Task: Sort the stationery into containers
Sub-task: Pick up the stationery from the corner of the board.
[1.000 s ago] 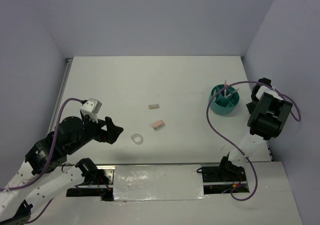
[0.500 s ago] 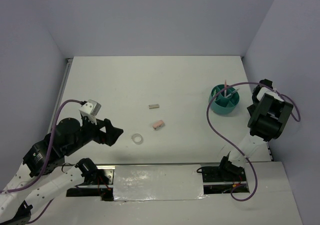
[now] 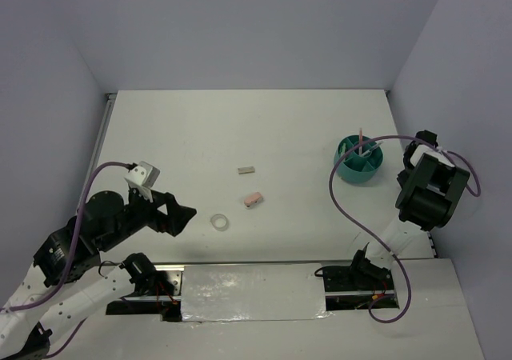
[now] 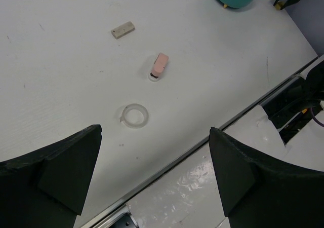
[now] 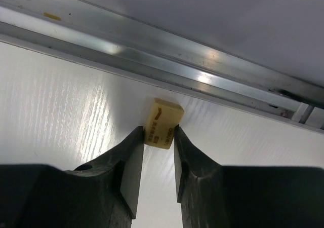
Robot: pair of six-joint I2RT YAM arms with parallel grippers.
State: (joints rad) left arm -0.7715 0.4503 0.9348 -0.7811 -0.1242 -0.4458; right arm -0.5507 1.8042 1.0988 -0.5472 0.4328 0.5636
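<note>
Currently: right gripper (image 5: 159, 133) closed on tan block (image 5: 163, 117), just right of teal organiser (image 3: 358, 160). Left gripper (image 4: 155, 131) spread wide, empty, well left of organiser. Tape ring (image 4: 134, 115), pink block (image 4: 160, 66) and grey block (image 4: 123, 30) lie between.

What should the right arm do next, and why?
Probably lift the tan block slowly and carry it toward the teal organiser. The right gripper looks closed on the block's sides, holding just its near end, so the grip may be slight.

Teal organiser (image 3: 356, 174); pink block (image 4: 160, 65); tan block (image 5: 163, 122); clear tape ring (image 4: 134, 106).
</note>
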